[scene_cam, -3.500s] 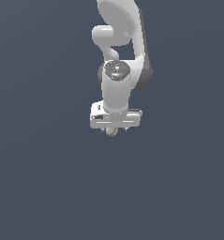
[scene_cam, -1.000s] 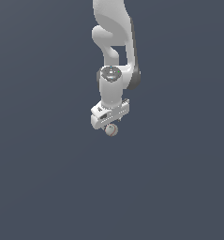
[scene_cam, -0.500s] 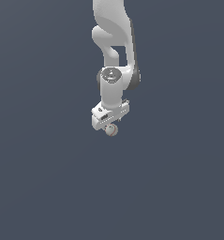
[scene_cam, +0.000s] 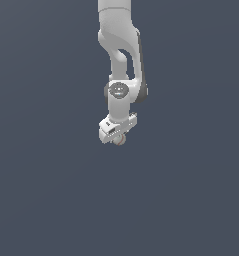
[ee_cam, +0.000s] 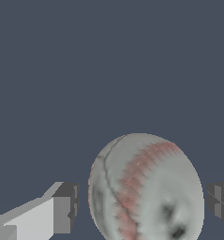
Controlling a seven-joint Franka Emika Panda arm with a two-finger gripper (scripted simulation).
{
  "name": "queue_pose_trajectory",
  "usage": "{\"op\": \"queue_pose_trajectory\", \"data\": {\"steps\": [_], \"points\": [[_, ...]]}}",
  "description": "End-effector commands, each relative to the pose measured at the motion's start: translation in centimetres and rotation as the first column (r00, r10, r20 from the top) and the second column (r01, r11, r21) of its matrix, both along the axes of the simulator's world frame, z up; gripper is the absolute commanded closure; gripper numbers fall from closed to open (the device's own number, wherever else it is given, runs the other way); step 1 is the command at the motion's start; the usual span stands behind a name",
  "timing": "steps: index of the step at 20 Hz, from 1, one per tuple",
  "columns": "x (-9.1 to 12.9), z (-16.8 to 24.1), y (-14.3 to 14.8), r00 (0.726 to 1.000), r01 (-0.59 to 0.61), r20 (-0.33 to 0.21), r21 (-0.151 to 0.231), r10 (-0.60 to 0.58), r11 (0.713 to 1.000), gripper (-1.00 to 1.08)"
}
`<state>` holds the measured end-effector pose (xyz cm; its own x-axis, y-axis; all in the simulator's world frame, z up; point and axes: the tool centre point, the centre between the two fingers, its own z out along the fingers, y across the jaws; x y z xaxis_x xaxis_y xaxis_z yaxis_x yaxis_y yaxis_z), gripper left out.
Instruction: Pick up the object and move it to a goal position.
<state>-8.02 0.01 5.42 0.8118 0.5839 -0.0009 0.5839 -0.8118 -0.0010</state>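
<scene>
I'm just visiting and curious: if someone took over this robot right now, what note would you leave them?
Gripper: open, pointing down, one finger on each side of the baseball; the wrist view shows a small gap on both sides.
Baseball: right under the arm's tip, between the fingers.
Done: gripper lined up around the ball.
Left: close on it, lift it, carry it to the goal. No goal marker shows in either view.

baseball point(ee_cam: 146, 187) between end effector point(ee_cam: 144, 206) fingers point(ee_cam: 62, 208), under the arm point(scene_cam: 122, 60)
</scene>
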Motion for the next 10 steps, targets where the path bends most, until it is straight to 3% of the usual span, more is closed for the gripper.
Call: {"op": "queue_pose_trajectory", "data": {"steps": [1,3,4,10], "points": [[0.06,-0.54,-0.02,1.0,0.0,0.001,0.0,0.0,1.0,-0.92],[0.07,-0.65,-0.02,1.0,0.0,0.001,0.0,0.0,1.0,-0.92],[0.07,-0.65,-0.02,1.0,0.0,0.001,0.0,0.0,1.0,1.08],[0.07,-0.65,-0.02,1.0,0.0,0.001,0.0,0.0,1.0,1.08]]}}
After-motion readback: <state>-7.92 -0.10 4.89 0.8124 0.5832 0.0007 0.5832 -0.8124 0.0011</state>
